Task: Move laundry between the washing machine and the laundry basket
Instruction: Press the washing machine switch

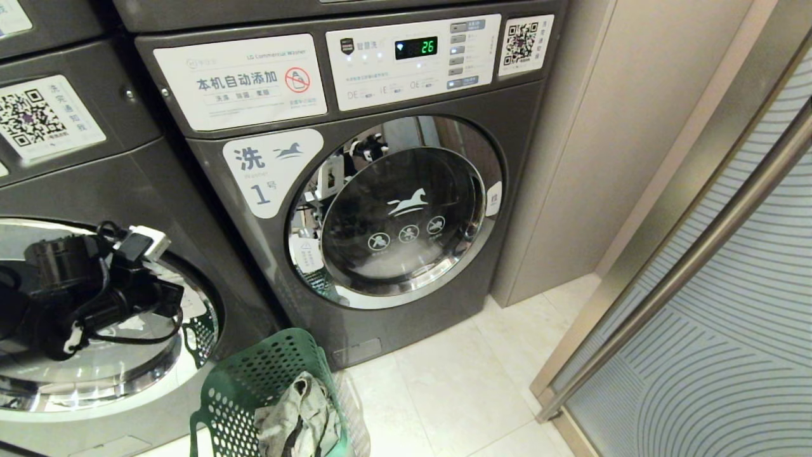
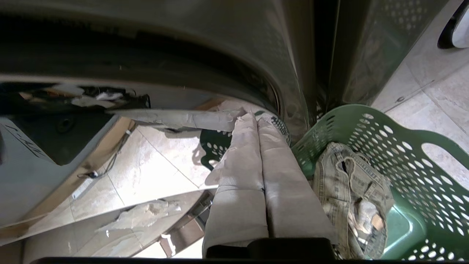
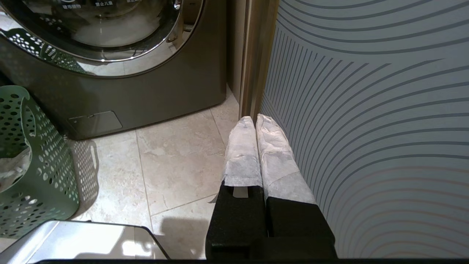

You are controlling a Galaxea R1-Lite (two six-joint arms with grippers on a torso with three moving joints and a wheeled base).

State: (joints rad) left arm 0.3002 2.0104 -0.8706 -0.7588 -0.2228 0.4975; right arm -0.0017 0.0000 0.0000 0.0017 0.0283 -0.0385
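At the far left of the head view the washing machine (image 1: 76, 304) shows its round chrome-rimmed door, and the left gripper (image 2: 253, 121) is up against that rim with its cloth-wrapped fingers pressed together and nothing between them. Just to the right, on the tiled floor (image 1: 457, 381) by the machine's lower front corner, sits the laundry basket (image 1: 254, 374). The laundry (image 1: 298, 419) lies inside it, slumped against the wall nearest the second machine (image 1: 355, 190), which is marked "1".

The bundle looks like soft, light, crumpled fabric with seams and folds, so it should sag and trail when lifted rather than hold a shape. A pinch on a raised fold near the top of the heap seems the safest hold; a loose edge may snag the basket's perforations.

Farthest right, the right gripper (image 3: 256, 124) hangs beside the striped glass panel (image 3: 366, 110), fingers together, holding nothing.
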